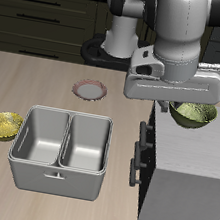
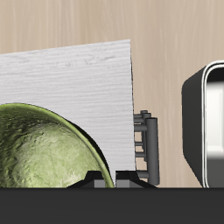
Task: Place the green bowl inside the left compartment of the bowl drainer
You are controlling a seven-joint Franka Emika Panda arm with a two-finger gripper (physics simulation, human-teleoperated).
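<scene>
1. On top of the tall grey box [image 1: 190, 161], at its far edge, sits the green bowl [image 1: 193, 115], with the gripper [image 1: 170, 105] right at the bowl's rim on the side facing the bowl drainer [image 1: 63, 151].
2. From the wrist view, the green bowl [image 2: 39, 149] fills the space right against the gripper body, its dimpled inside facing up; the fingertips themselves show at the bottom, one on each side of the bowl's rim, but I cannot tell whether they already pinch the rim.
3. What the coming move turns on: the drainer lies well apart from the bowl, lower on the table and nearer the table's front edge, so the bowl must go up off the box, across, and down.
4. Both wells of the drainer look empty; the well on the side farther from the box appears to be the target, by my reading.
5. Near that same end of the drainer rests a small yellow bowl [image 1: 4, 125], and a pink-rimmed plate [image 1: 89, 89] lies farther back; neither blocks the path.
</scene>
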